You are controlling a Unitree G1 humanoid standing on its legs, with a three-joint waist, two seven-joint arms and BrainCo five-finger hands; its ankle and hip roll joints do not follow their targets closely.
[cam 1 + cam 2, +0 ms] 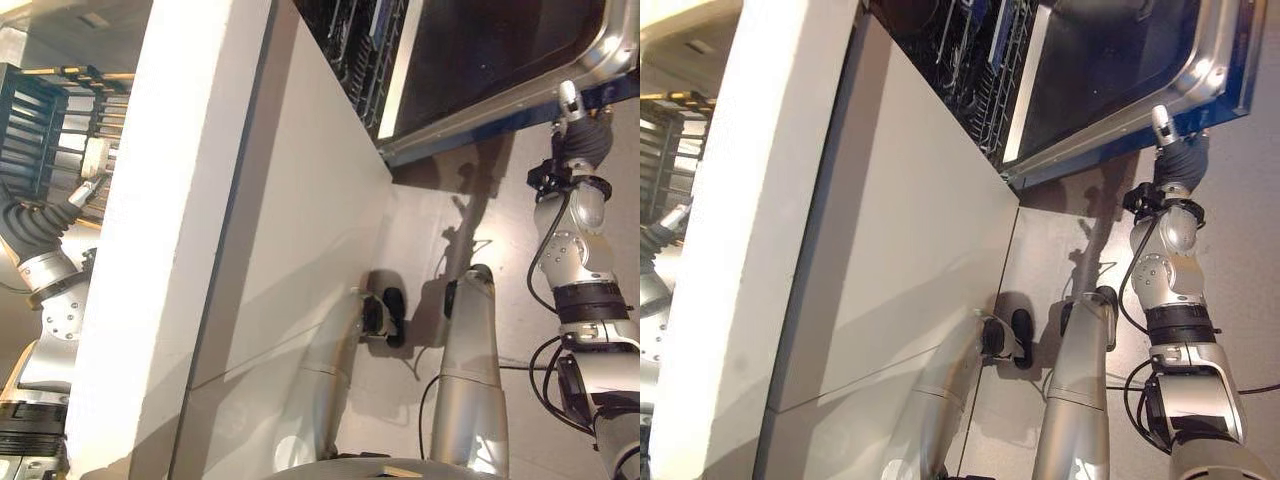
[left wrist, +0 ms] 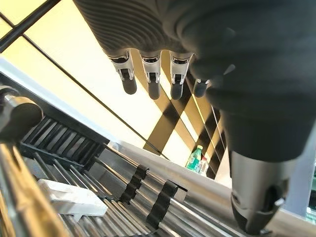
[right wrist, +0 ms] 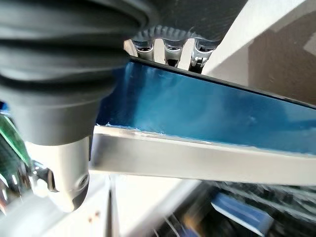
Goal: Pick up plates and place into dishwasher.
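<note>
- The right hand point(image 1: 572, 125) is at the edge of the dishwasher door point(image 1: 500, 50). In the right wrist view its fingers point(image 3: 170, 52) pass behind the blue door edge point(image 3: 207, 111) with the thumb on the near side, so it straddles that edge.
- The left hand point(image 2: 163, 44) is at a dish rack point(image 2: 74, 187) on the counter, fingers straight and relaxed, holding nothing.
- The lower dishwasher rack point(image 1: 980, 80) shows inside the machine; whether it holds plates I cannot tell, and I cannot make out plates in the dish rack either.
- My judgement: the step concerns the door; this fits opening before loading or closing afterwards.
- A bottle point(image 2: 196, 158) bears a green label; its print is too small to read.
</note>
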